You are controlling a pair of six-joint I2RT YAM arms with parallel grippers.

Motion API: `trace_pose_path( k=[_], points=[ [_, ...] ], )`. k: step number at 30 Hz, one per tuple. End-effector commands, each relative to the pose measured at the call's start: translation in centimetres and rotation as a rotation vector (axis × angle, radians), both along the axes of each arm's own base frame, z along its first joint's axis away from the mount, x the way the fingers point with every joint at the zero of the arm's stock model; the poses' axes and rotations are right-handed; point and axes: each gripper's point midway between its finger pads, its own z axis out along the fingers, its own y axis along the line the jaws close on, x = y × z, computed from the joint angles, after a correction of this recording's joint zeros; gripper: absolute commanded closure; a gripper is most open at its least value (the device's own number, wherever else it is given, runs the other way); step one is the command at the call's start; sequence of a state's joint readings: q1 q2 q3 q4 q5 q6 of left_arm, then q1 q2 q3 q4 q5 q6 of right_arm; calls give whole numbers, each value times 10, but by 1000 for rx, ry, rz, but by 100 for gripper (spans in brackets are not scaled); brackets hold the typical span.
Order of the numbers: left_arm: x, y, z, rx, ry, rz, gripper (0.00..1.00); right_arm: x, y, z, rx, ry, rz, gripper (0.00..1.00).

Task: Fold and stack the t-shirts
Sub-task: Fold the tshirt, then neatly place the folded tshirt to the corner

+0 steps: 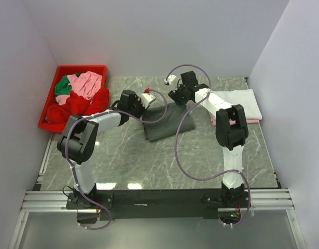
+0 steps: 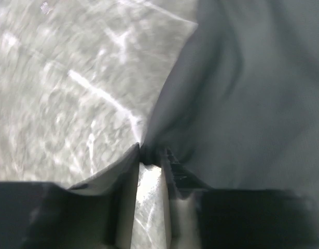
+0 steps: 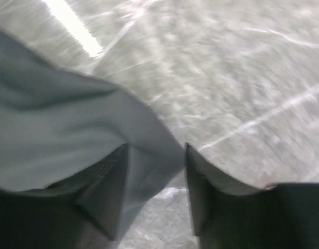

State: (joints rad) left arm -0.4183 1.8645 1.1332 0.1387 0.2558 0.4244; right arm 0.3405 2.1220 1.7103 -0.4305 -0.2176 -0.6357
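Overhead view of a grey marble table [image 1: 149, 161] with two robot arms reaching away from the camera toward its middle. A dark grey t-shirt [image 1: 167, 122] lies there, partly folded into a rough rectangle, its far edge raised slightly where both hands meet it. The left hand [image 2: 150, 155] sits at the shirt's far left corner. Its wrist camera shows the fingers only a narrow slit apart, bare table visible through the slit and cloth bunched against the tips; whether that corner is pinched cannot be told. The right hand [image 3: 155, 150] is at the far right corner, fingers set wide, with a loose flap of grey cloth lying between them and nothing clamped. Well off to the right, a folded white t-shirt [image 1: 237, 97] rests on a folded pink one [image 1: 213, 121]. At the far left, a red bin [image 1: 81, 67] holds a heap of pink, green and red t-shirts [image 1: 79, 101], not yet folded. The likely trouble from here: the flap between the right fingers could catch on a fingertip as that hand lifts away, dragging the fold open. If the left hand grips its corner while the right does not, any pull would skew the shirt or crease it unevenly, making a poor layer for the stack.
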Motion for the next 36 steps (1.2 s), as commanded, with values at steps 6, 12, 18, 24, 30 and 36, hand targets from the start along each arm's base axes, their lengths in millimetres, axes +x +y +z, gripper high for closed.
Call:
trace_pose_path(
  k=[6, 12, 18, 24, 30, 36],
  points=[
    [48, 61, 82, -158, -77, 582, 20, 30, -41, 62, 155, -118, -404, 38],
    [9, 74, 158, -531, -3, 617, 17, -30, -44, 34, 457, 311, -405, 36],
    [-74, 76, 162, -662, 41, 513, 17, -65, -35, -12, 508, 596, -438, 29],
    [-140, 80, 147, -699, 100, 448, 17, -77, -33, -50, 480, 733, -478, 27],
    [-177, 86, 159, -763, 80, 421, 17, -101, -25, -62, 417, 822, -480, 26],
    [-198, 90, 170, -788, 59, 397, 17, -131, -9, -71, 408, 955, -456, 36]
  ],
)
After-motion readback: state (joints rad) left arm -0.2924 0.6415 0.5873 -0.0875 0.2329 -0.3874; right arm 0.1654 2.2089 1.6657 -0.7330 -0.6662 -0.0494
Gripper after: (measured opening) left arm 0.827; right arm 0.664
